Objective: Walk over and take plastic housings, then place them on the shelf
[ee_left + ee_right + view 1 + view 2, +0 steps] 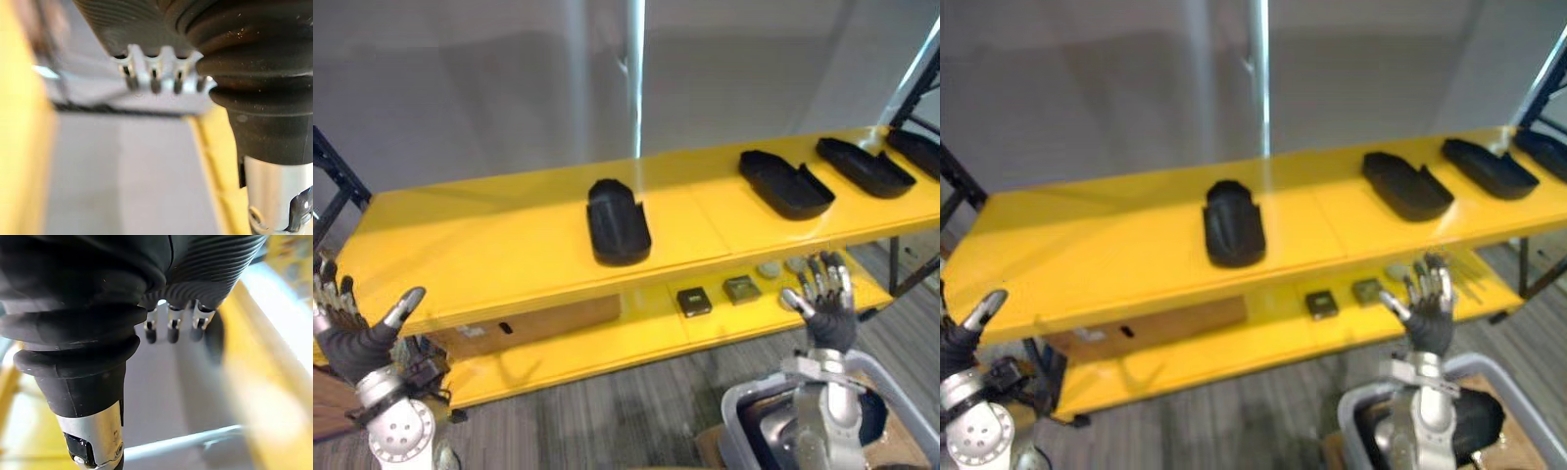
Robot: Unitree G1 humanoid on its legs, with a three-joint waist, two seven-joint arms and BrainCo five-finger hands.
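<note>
the left hand (352,338) is raised at the lower left of the head views, in front of the left end of the yellow shelf (489,245). its fingers are straight and spread, the thumb points out to the side, and it holds nothing. the right hand (827,305) is raised at the lower right, palm away from the camera, fingers straight and fanned apart, thumb out; it also holds nothing.

four black plastic housings lie on the top level of the shelf. the centre housing (618,223) sits alone near the middle. the second housing (785,183) lies well to its right, the third housing (864,166) just beyond that, and the fourth housing (916,150) is cut off by the right edge of the view.

on the lower level (636,338) lie two small square parts (693,301), side by side, and a cardboard box (543,321) further left.

a grey bin (1356,406) stands on the floor below the right hand, with a dark part (1477,419) inside it.
</note>
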